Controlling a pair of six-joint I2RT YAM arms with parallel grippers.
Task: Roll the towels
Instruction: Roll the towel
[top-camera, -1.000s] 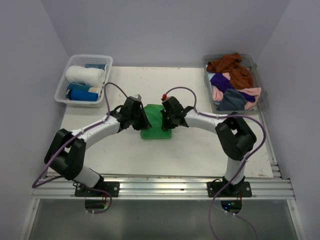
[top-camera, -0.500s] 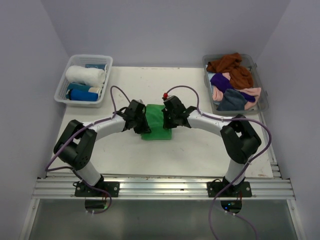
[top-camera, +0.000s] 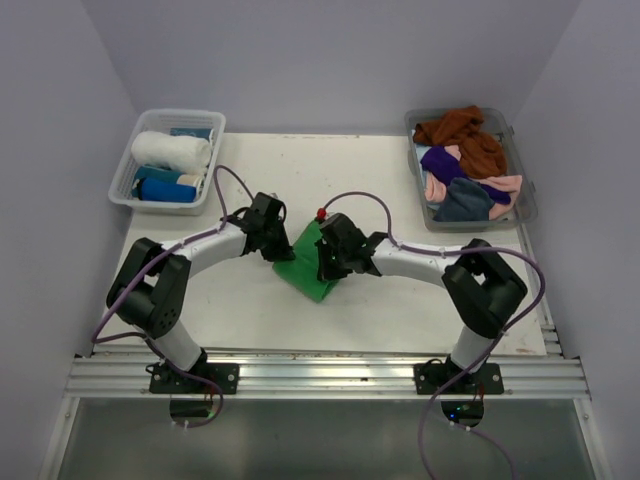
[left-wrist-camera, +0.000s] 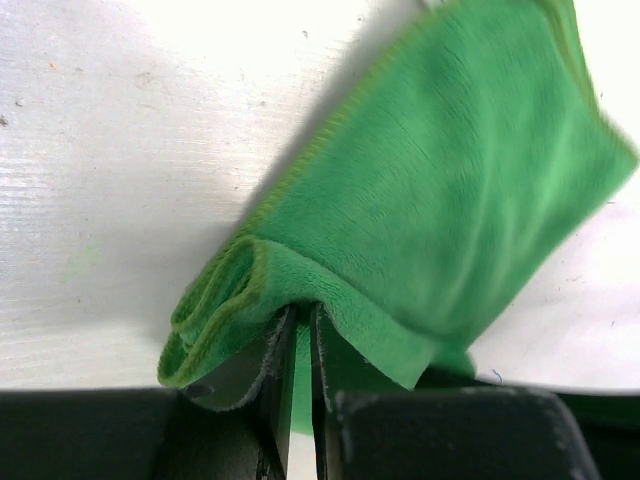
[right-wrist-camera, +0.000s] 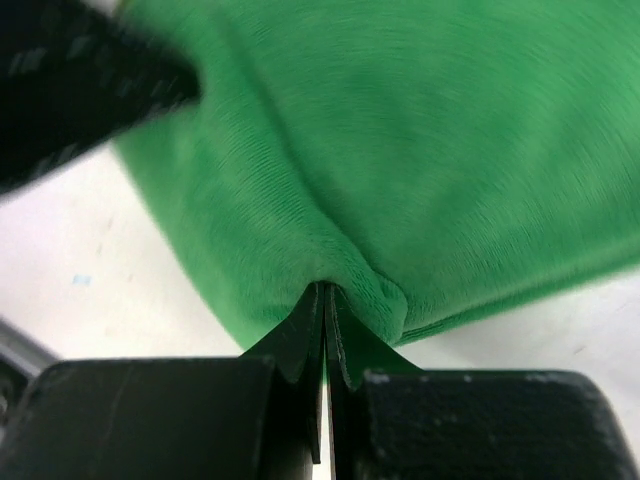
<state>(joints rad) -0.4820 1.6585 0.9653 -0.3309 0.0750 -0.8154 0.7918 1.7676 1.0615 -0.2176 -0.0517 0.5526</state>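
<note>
Centrally green towel (top-camera: 308, 272); basket (top-camera: 126, 160) left, tub (top-camera: 480, 224) right.

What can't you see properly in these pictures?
- Top view: both jaws cover much of the green towel, so its folds are hidden.
- Right wrist view: the towel is blurred and runs off the top and right edges.
- Left wrist view: the towel's near edge is hidden behind the jaws.
- Top view, tub: the towels overlap in a heap, too tangled to count.
</note>
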